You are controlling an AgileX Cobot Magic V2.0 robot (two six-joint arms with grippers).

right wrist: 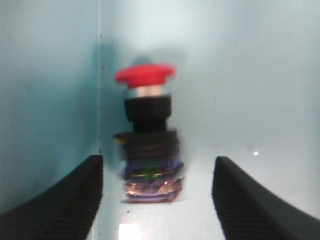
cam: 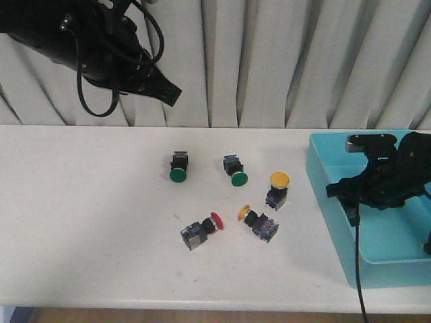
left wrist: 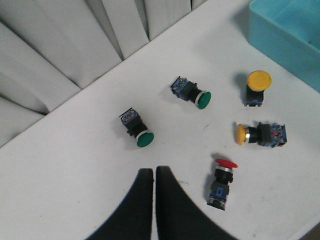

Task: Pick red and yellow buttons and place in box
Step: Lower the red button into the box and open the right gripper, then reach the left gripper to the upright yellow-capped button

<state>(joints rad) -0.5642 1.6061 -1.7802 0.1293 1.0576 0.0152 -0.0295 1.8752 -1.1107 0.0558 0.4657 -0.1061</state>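
Observation:
One red button [right wrist: 148, 135] lies inside the turquoise box [right wrist: 240, 75], close to a wall. It sits between the spread fingers of my right gripper [right wrist: 157, 161], which is open and not touching it. In the front view the right arm [cam: 387, 176] reaches down into the box [cam: 323, 195]. On the table lie another red button [cam: 202, 232] and two yellow buttons [cam: 277, 188] [cam: 258, 223]. My left gripper [left wrist: 153, 171] is shut and empty, held high above the table's left side [cam: 172, 94]. Its view shows the red button [left wrist: 221, 182] and both yellow buttons [left wrist: 257, 86] [left wrist: 260, 134].
Two green-capped switches [cam: 178, 168] [cam: 235, 171] lie behind the red and yellow ones. A pleated grey curtain [cam: 269, 60] hangs behind the table. The box fills the table's right end, near the front edge.

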